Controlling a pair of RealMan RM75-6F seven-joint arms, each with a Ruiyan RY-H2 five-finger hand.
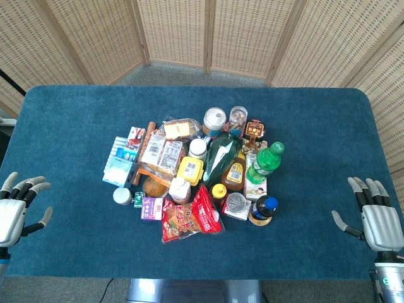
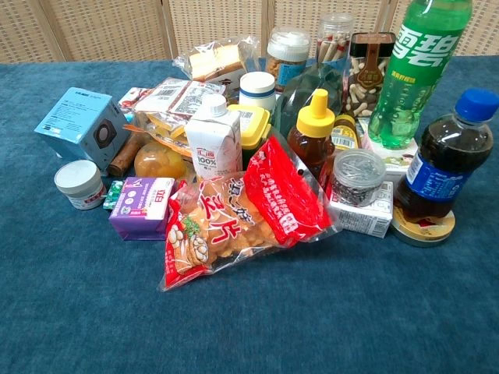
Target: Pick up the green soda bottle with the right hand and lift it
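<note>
We found the tall green plastic soda bottle with its green cap (image 1: 264,162) standing upright on the right edge of the heap of groceries, resting on a flat white carton (image 2: 394,158) rather than on the cloth; every other place we gave from that bottle. Just in front of it, toward us, stood the dark cola bottle with a blue cap (image 2: 437,166) on a round gold tin (image 2: 422,226); to its left leaned the amber squeeze bottle with a yellow nozzle cap (image 2: 313,139) and a small clear tub with a grey lid (image 2: 357,177); behind it stood a dark-framed clear box of pale pieces (image 2: 366,74). The side of the bottle away from the heap faced bare blue cloth of the table (image 1: 315,126), so we judged that the clean way in.

The right hand (image 1: 374,218) lay well apart from the bottle, low on the near right of the table, fingers spread and holding nothing; the left hand (image 1: 17,203) lay far off on the opposite side, likewise spread and empty.

We judged the reach not yet begun; to do it well we would bring the right hand in from the bare side, above the cola bottle's cap, close around the label's middle, and lift straight up, since a tilt on that carton could topple the neighbours.
</note>
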